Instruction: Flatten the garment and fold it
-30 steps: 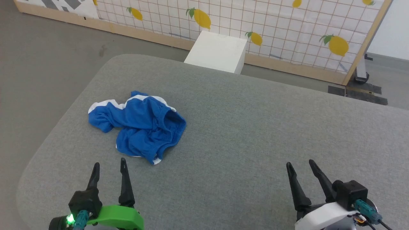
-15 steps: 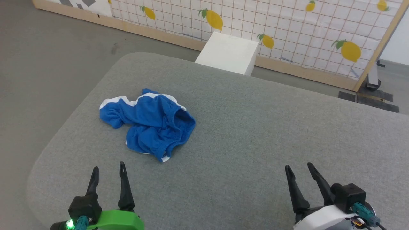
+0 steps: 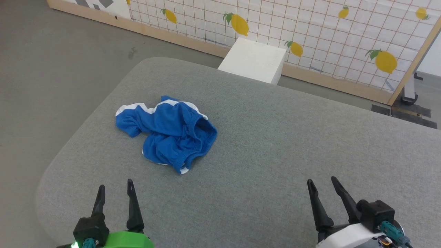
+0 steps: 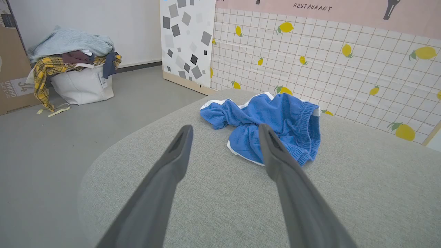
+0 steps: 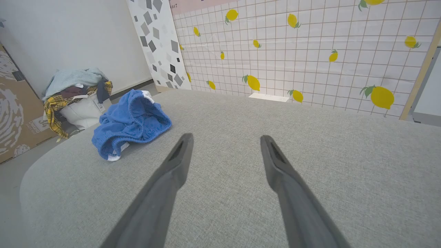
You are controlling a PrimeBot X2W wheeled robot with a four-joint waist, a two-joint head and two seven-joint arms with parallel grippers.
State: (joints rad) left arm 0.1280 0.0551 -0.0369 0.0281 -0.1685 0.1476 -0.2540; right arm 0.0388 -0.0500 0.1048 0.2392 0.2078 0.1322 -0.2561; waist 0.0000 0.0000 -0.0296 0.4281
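Observation:
The garment (image 3: 168,132) is a crumpled royal-blue pair of shorts with white trim, lying bunched on the left half of the grey padded table (image 3: 275,144). In the left wrist view the garment (image 4: 272,124) sits just beyond my fingers, its gathered waistband facing right. From the right wrist it appears as a blue heap (image 5: 132,122) far to the left. My left gripper (image 3: 115,184) stands open near the table's front edge, short of the garment. My right gripper (image 3: 322,181) is open too, over bare table at the front right. Neither holds anything.
A white box (image 3: 255,60) stands on the floor behind the table, before a lemon-patterned panel (image 3: 310,31). A white basket heaped with clothes (image 4: 74,65) and a cardboard box (image 4: 12,79) sit on the floor to the left. The table's rounded left corner (image 3: 51,172) is close to my left gripper.
The head camera has turned left, shifting the whole picture rightward. The garment lies as before, and both grippers stay open in the same places.

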